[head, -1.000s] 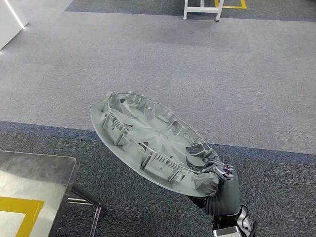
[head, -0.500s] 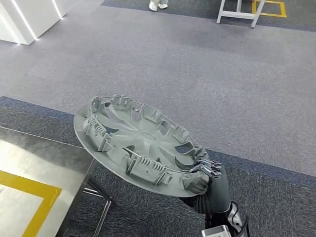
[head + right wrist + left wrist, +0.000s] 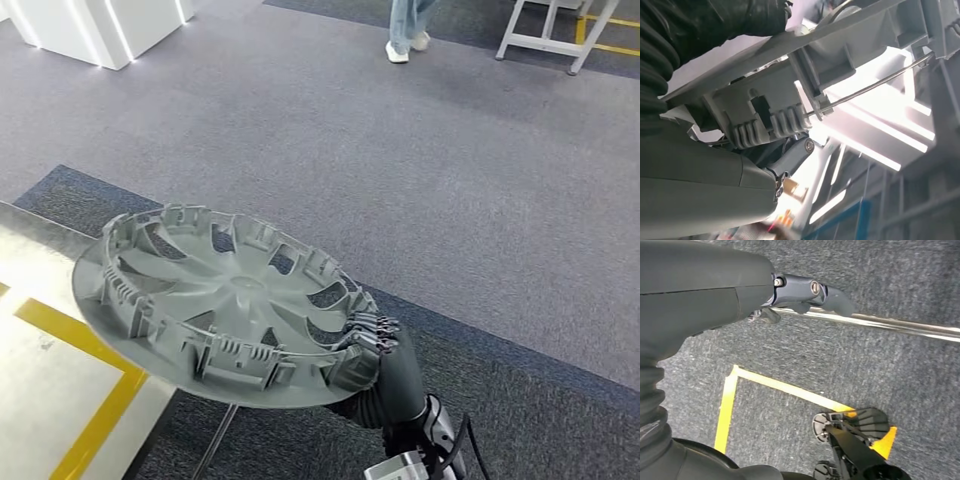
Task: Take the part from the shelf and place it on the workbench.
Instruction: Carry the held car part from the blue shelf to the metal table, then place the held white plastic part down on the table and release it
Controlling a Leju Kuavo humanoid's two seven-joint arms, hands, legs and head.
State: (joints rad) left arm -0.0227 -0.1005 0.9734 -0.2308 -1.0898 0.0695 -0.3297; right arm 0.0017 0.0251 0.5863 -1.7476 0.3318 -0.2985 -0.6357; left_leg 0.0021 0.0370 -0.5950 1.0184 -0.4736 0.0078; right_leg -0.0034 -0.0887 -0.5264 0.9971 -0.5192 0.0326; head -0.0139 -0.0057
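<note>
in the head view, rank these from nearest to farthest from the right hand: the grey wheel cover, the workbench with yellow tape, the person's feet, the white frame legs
1. Grey plastic wheel cover: its rim is gripped by the right hand.
2. Steel workbench with yellow tape: low on the left, partly under the cover.
3. Person's feet in white shoes and white metal frame legs: both far across the carpet at the top; too close to call.

Grey part (image 3: 226, 300); steel workbench (image 3: 45, 400), yellow stripe; grey carpet (image 3: 453, 180).
</note>
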